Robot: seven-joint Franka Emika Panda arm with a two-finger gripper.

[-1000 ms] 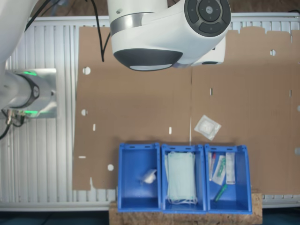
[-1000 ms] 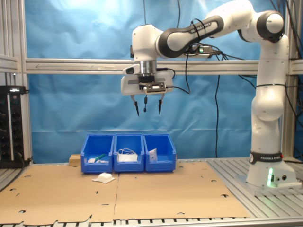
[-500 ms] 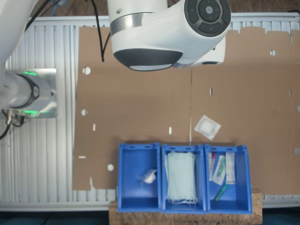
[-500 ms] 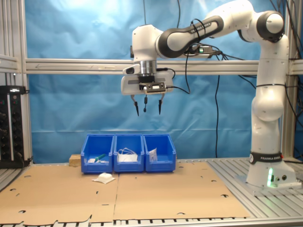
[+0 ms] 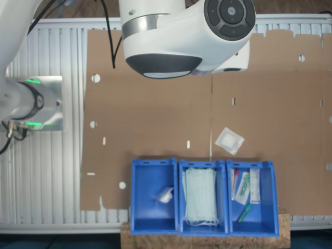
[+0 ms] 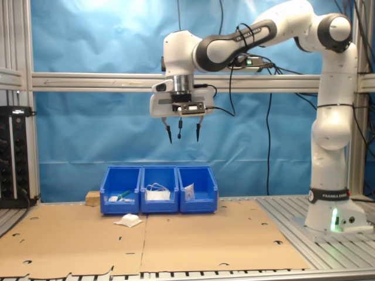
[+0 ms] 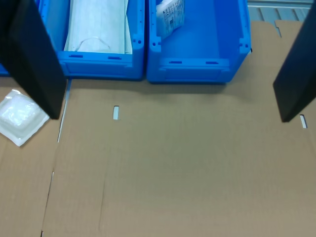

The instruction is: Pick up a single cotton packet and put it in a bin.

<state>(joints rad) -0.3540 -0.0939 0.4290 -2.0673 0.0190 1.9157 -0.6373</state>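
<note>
- Fingers [image 6: 183, 140] hang spread and empty, high above the row of bins in the second exterior view; in the wrist view their dark tips [image 7: 37, 64] frame bare cardboard with nothing between them.
- Nothing has changed over the last second: arm, fingers and packet sit exactly where they were in both exterior views, so the task has not advanced and the reach has, by my reading, not begun.
- Cotton packet [image 5: 229, 140] lies flat on the cardboard-covered surface [image 5: 155, 104], just in front of the bins, near the gap between the middle bin and the bin of small packaged items; it also shows in the second exterior view [image 6: 128, 220] and in the wrist view [image 7: 19, 117].
- Three blue bins stand side by side: one holds a crumpled white scrap [image 5: 166, 195], the middle bin [image 5: 203, 165] holds a pale green stack of face masks [image 5: 200, 196], and the third [image 5: 268, 197] holds small packaged items.
- Next step, as I judge it: move sideways over the packet, descend and close on it. Its flat, crinkly shape may make the pinch slip.
</note>
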